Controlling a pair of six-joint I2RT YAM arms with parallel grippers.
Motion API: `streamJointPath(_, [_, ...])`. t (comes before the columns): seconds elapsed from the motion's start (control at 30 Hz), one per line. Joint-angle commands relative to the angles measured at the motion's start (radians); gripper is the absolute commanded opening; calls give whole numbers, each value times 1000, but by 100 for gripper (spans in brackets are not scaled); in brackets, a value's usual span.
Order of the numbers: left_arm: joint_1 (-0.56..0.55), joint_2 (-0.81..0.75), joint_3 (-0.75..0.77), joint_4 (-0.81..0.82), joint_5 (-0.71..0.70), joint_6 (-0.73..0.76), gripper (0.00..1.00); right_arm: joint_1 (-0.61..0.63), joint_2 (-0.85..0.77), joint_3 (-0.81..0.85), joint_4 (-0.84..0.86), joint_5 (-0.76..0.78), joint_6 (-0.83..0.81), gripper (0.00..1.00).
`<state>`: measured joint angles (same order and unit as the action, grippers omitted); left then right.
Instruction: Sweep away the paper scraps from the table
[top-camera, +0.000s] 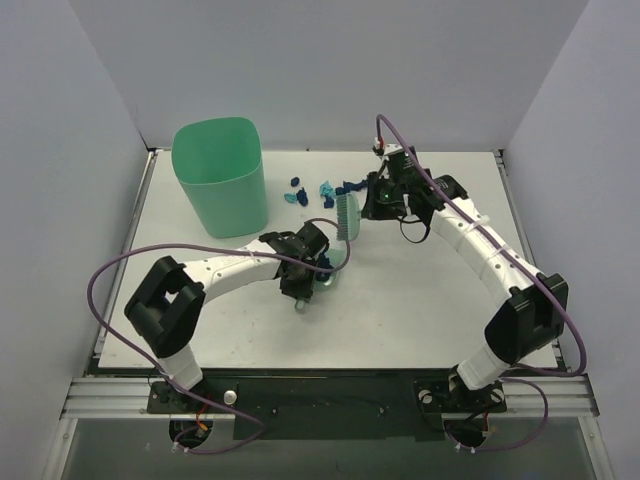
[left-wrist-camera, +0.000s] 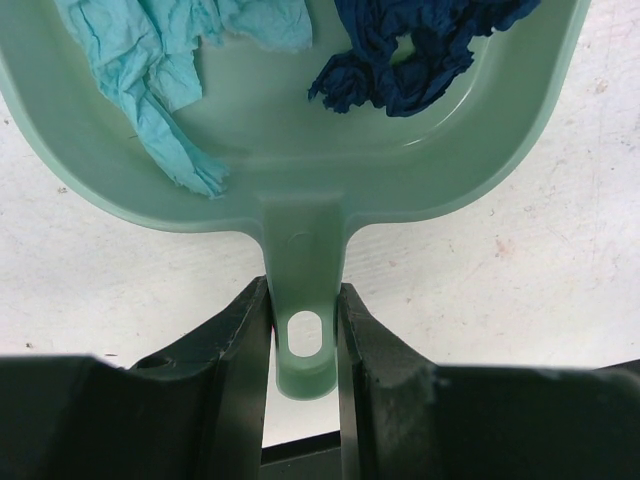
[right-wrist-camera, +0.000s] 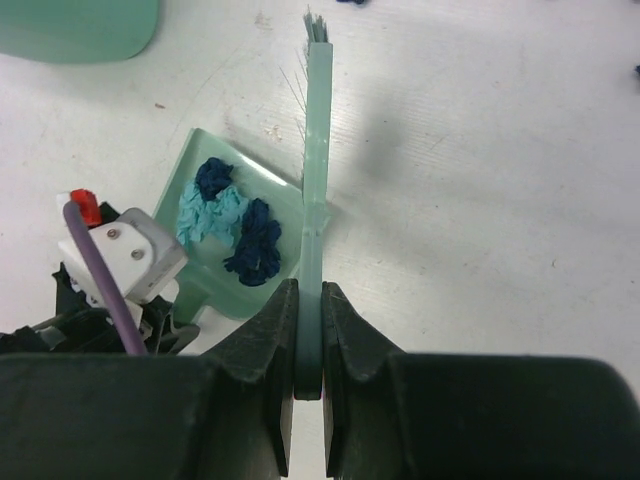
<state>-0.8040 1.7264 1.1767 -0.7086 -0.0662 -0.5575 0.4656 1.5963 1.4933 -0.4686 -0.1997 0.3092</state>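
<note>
My left gripper (left-wrist-camera: 303, 335) is shut on the handle of the mint-green dustpan (left-wrist-camera: 290, 160), which lies on the white table (top-camera: 420, 300). The pan holds a turquoise scrap (left-wrist-camera: 150, 70) and a navy scrap (left-wrist-camera: 410, 50). My right gripper (right-wrist-camera: 308, 330) is shut on the mint-green brush (right-wrist-camera: 318, 190), which is held up well above the table. From above, the brush (top-camera: 347, 215) is just beyond the dustpan (top-camera: 336, 265). Several navy and turquoise paper scraps (top-camera: 326, 189) lie loose on the table behind the brush.
A tall mint-green bin (top-camera: 220, 175) stands at the back left of the table, left of the loose scraps; its edge shows in the right wrist view (right-wrist-camera: 80, 30). Purple cables loop over both arms.
</note>
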Motion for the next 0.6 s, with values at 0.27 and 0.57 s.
streamJointPath(0.27, [-23,-142,11,-34,-50,37,0,-123,-245,-128,42,262,165,0])
streamJointPath(0.57, [-37,-195,103,-71,-121,99,0,-154,-360,-234,53,299,176,0])
